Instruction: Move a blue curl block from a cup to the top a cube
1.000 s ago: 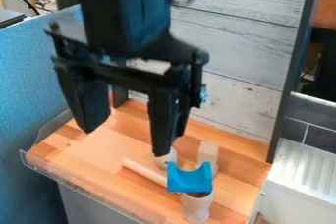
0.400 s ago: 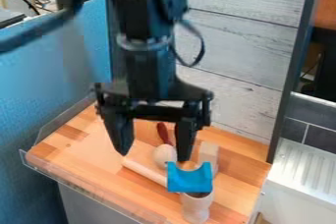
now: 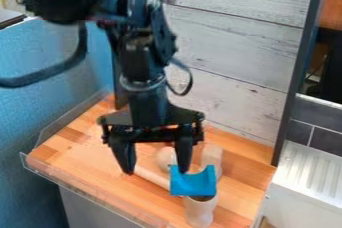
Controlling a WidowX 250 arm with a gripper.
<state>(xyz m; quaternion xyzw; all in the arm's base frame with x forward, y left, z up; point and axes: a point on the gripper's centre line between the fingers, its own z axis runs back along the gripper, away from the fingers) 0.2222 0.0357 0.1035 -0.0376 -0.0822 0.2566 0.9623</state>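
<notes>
My gripper (image 3: 155, 172) hangs open over the middle of the wooden surface, its fingers pointing down and nothing between them. Its right fingertip is at the upper left edge of the blue curved block (image 3: 193, 182) in the view; whether they touch I cannot tell. The blue block rests on top of the pale wooden cup (image 3: 200, 210) near the front right, its hollow facing up. Behind it stands a pale wooden block (image 3: 212, 157), likely the cube, partly hidden by the blue block.
A wooden rod (image 3: 152, 176) lies left of the cup, and a round wooden piece (image 3: 164, 158) sits behind it. A clear rim (image 3: 80, 195) runs along the front left of the wooden surface (image 3: 73, 157). Plank wall behind, white ribbed unit (image 3: 304, 187) at right.
The gripper has moved back from the camera and lower toward the surface, remaining open. Since the middle frame it has also shifted slightly left. The blue block and cup have stayed put.
</notes>
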